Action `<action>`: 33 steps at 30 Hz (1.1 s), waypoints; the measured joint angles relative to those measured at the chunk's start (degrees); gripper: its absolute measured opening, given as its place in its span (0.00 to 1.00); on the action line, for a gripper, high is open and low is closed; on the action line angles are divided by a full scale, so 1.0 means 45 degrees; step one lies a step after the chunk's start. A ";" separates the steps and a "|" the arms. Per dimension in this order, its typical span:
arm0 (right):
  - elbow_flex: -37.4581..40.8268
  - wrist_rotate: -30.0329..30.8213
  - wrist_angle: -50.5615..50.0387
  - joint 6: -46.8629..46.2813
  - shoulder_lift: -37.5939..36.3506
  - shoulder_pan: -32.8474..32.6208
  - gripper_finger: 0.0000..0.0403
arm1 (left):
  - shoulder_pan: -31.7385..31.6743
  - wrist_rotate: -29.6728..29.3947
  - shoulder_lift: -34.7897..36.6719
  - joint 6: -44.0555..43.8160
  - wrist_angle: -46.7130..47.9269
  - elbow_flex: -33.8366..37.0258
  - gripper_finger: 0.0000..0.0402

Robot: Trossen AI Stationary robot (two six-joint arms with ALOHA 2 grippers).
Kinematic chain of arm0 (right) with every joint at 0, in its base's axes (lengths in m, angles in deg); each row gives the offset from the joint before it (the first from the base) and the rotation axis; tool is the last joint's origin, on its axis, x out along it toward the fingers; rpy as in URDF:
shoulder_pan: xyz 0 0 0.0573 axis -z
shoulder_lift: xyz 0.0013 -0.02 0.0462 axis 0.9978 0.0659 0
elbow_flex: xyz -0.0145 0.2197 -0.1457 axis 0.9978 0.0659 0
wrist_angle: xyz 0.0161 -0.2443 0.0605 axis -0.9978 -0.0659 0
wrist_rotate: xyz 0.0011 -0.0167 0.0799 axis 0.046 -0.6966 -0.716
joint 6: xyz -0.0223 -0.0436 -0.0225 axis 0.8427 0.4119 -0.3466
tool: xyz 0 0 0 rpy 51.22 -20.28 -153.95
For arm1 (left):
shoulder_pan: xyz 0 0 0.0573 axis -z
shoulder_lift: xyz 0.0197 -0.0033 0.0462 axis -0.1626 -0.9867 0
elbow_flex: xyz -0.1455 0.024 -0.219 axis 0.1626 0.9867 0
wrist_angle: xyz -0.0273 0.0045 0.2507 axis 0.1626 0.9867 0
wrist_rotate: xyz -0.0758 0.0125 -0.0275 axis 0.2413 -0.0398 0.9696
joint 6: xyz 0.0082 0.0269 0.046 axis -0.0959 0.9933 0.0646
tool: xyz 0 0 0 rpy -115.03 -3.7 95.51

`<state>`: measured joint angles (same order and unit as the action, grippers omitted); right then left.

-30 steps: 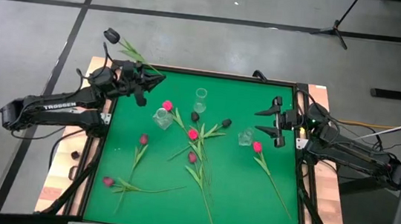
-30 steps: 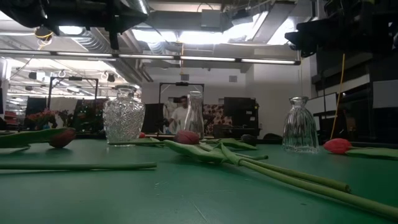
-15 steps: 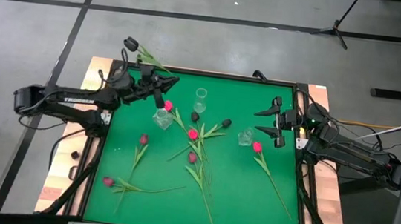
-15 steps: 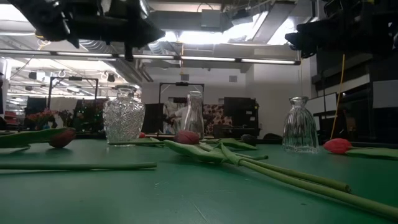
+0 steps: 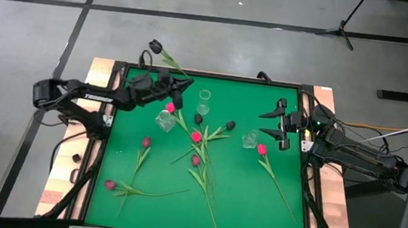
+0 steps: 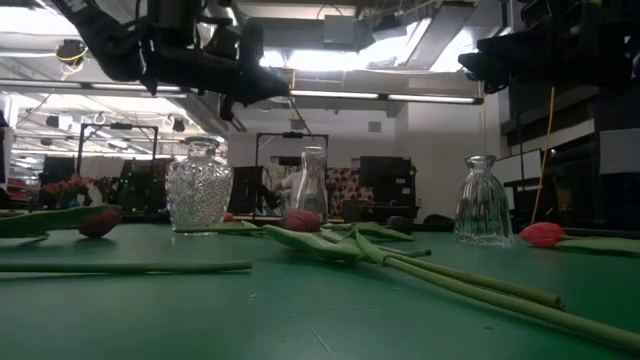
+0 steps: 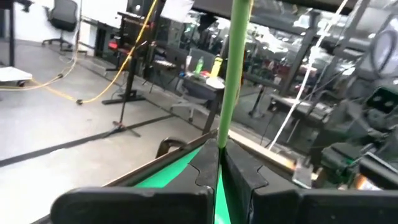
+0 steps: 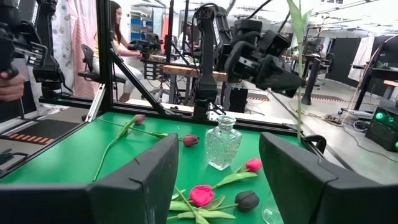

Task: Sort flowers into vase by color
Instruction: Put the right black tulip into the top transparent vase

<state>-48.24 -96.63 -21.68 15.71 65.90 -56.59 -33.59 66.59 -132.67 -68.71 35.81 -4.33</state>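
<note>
- The left gripper [image 5: 179,87] is raised over the far edge of the green table mat [image 5: 241,194], just beyond the cut-glass vase [image 5: 165,119]; its fingers are clamped together on the green stem of a dark-headed tulip [image 5: 155,46].
- That held tulip slants away from the gripper, its near-black head reaching past the far edge of the table, beyond the cut-glass vase.
- In the left wrist view the stem [image 7: 235,68] runs straight out from between the closed fingers.
- The right gripper [image 5: 279,123] waits at the right edge of the mat, well to the right of the cut-glass vase, fingers apart and holding nothing.
- A slim clear vase [image 5: 204,97] stands beyond and to the right of the cut-glass vase; a small bell-shaped vase [image 5: 250,140] stands farther right, near the right gripper.
- A bright pink tulip [image 5: 170,108] lies with its head just beside the cut-glass vase, on its far side.
- Two near-black tulip heads [image 5: 198,118] lie right of the cut-glass vase, between it and the bell-shaped vase.
- More pink and magenta tulips [image 5: 196,137] lie crossed in a loose heap on the near-right side of the cut-glass vase.
- One magenta tulip [image 5: 145,143] lies nearer than the cut-glass vase, and another [image 5: 111,185] lies farther toward the near-left corner.
- A pink tulip [image 5: 262,149] lies beside the bell-shaped vase, stem trailing toward the near edge.
</note>
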 joint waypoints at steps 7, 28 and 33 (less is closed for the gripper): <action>0.0000 0.0053 -0.0008 0.0005 -0.0003 -0.0002 0.56 | -0.0005 -0.0084 -0.0149 0.0330 0.0039 0.0000 0.02; 0.0000 0.0014 -0.0089 0.0005 -0.0002 -0.0001 0.56 | 0.0321 -0.0322 -0.0149 0.0665 0.0285 0.0000 0.19; 0.0000 -0.0034 -0.0085 0.0005 0.0002 0.0001 0.56 | 0.0321 -0.0420 -0.0149 0.0655 0.0355 0.0000 0.19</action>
<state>-48.24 -96.79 -22.07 15.73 65.91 -56.58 -32.14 64.70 -133.34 -65.76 37.41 -4.33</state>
